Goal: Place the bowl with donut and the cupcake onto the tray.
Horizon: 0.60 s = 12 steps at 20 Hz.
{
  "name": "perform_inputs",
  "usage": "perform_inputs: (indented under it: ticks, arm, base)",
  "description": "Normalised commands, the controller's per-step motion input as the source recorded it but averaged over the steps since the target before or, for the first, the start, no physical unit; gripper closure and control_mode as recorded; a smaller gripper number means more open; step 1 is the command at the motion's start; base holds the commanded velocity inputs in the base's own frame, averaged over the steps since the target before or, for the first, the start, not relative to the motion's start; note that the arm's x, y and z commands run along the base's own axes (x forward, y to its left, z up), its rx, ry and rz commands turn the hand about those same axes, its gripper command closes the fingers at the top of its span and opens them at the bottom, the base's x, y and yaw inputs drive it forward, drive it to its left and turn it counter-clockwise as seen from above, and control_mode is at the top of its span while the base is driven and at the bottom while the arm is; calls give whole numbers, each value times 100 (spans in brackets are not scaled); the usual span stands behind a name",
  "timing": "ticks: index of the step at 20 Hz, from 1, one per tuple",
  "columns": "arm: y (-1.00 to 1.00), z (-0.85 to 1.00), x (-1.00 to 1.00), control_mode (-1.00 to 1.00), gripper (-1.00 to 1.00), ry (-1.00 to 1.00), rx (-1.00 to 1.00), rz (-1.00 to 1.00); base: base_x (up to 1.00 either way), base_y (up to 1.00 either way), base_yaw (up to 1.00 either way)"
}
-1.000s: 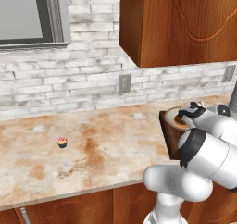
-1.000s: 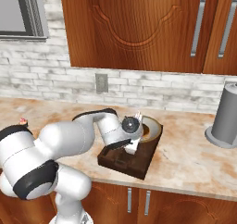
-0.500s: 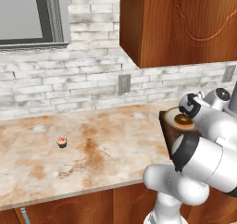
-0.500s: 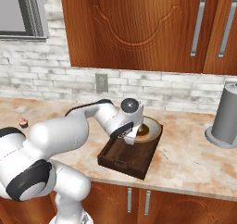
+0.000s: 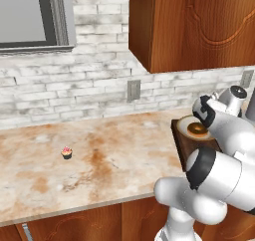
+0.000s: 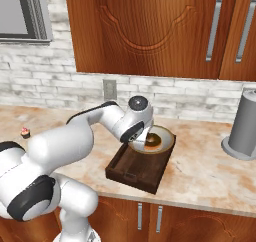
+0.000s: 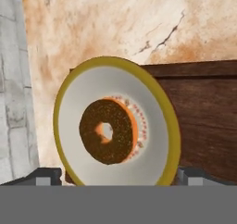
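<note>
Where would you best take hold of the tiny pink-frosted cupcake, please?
Grip the tiny pink-frosted cupcake low, across its dark wrapper, coming straight down from above. It stands upright and alone on the speckled stone counter, so both sides look free; the soft frosting would likely smear.

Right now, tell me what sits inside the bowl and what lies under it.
Inside the bowl lies the donut. Under it is the tray, at its far end; the bowl hides the tray there.

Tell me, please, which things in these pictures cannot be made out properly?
- Tray: left base view, mostly behind the arm.
- Bowl: right base view, left side covered by the robot's hand.
- Cupcake: too small for detail in both base views.
- Fingers: hand view, just the tips show, set wide apart.
</note>
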Motion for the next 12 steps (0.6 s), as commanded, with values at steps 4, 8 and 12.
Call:
perform_inputs:
  ticks: [4, 8, 12]
  arm:
    - [23, 17, 0, -100, -100, 6, -5, 7]
    - [27, 7, 0, -100, -100, 4, -3, 11]
    - [37, 6, 4, -100, -100, 5, -1, 15]
  base:
    - [0, 0, 0]
    - [0, 0, 0]
    - [0, 0, 0]
